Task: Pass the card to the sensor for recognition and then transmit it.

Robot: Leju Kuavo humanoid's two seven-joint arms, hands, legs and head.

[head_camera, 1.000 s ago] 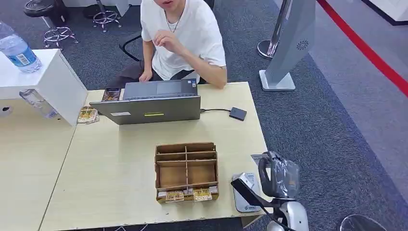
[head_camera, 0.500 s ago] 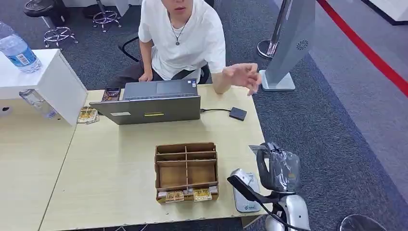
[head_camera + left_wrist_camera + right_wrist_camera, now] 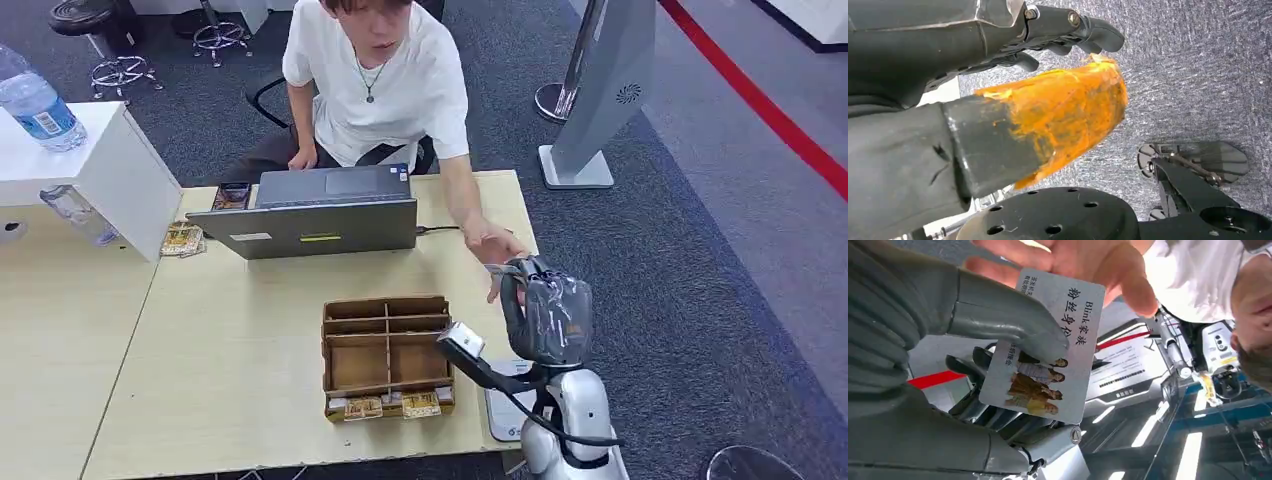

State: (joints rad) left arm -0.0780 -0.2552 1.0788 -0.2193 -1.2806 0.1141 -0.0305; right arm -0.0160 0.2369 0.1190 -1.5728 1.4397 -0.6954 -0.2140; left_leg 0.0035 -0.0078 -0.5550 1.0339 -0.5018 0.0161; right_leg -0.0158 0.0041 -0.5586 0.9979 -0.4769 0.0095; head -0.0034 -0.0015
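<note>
My right hand (image 3: 545,312) is raised above the table's right edge and pinches a printed card (image 3: 1048,345) between the thumb (image 3: 1008,322) and the fingers behind it. A seated person in a white shirt (image 3: 385,75) reaches an arm across the table. Their hand (image 3: 495,250) is right at my hand, with its fingers (image 3: 1083,260) on the card's far end. The white card sensor (image 3: 503,408) lies on the table below my forearm, partly hidden by it. My left hand (image 3: 1048,125) hangs over the carpet, holding nothing, its thumb wrapped in orange tape.
A wooden divided box (image 3: 388,355) stands left of the sensor. A grey laptop (image 3: 320,215) sits at the table's far side, a cable (image 3: 440,228) leading from it. A white cabinet (image 3: 100,170) with a water bottle (image 3: 35,105) stands far left. A grey floor stand (image 3: 600,100) is at the back right.
My right hand has risen from over the sensor and moved forward, toward the person. The person's arm has swung out and down until their hand meets the card.
</note>
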